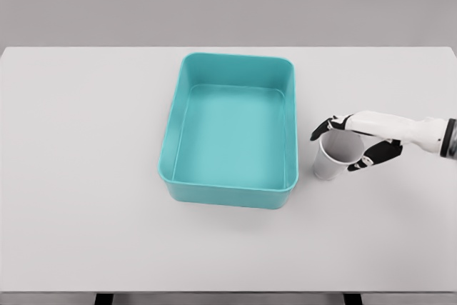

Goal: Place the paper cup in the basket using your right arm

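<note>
A white paper cup (333, 156) stands upright on the white table, just right of the teal basket (230, 188). My right hand (343, 146) comes in from the right edge and wraps the cup's rim, with dark fingertips (319, 131) curled on the far side and others on the near side. The hand is shut on the cup, which still rests on the table. The basket is a rectangular tub, open on top, with nothing inside. My left arm does not show.
The white table (86, 176) spans the whole view, with its front edge near the bottom. The basket's right wall (292, 133) stands a short way left of the cup.
</note>
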Controlling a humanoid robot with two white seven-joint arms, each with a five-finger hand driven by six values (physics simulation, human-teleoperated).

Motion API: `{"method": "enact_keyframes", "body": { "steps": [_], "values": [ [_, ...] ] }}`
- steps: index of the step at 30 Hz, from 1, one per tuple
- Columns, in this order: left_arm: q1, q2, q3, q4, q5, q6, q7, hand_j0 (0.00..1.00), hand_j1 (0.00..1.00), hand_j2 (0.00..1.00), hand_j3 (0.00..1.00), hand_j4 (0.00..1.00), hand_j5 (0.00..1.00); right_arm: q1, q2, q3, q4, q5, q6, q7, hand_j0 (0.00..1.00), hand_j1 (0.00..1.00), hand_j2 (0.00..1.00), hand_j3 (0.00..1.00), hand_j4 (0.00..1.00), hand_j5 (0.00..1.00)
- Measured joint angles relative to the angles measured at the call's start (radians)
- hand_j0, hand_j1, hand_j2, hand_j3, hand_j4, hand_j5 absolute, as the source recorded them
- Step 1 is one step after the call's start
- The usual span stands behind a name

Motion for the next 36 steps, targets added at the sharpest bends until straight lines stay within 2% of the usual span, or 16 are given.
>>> {"method": "enact_keyframes", "body": {
  "steps": [16, 28, 36],
  "values": [
    [0.000, 0.000, 0.000, 0.000, 0.000, 0.000, 0.000, 1.00, 1.00, 1.00, 1.00, 1.00, 1.00, -0.008, 0.006, -0.120, -0.003, 0.000, 0.003, 0.000, 0.68, 0.68, 0.68, 0.68, 0.68, 0.68],
    [0.000, 0.000, 0.000, 0.000, 0.000, 0.000, 0.000, 1.00, 1.00, 1.00, 1.00, 1.00, 1.00, -0.104, 0.023, -0.131, -0.015, 0.000, 0.011, -0.004, 0.68, 0.68, 0.68, 0.68, 0.68, 0.68],
    [0.000, 0.000, 0.000, 0.000, 0.000, 0.000, 0.000, 1.00, 1.00, 1.00, 1.00, 1.00, 1.00, -0.152, 0.060, -0.128, -0.051, 0.001, 0.060, -0.005, 0.68, 0.68, 0.68, 0.68, 0.68, 0.68]
  ]
}}
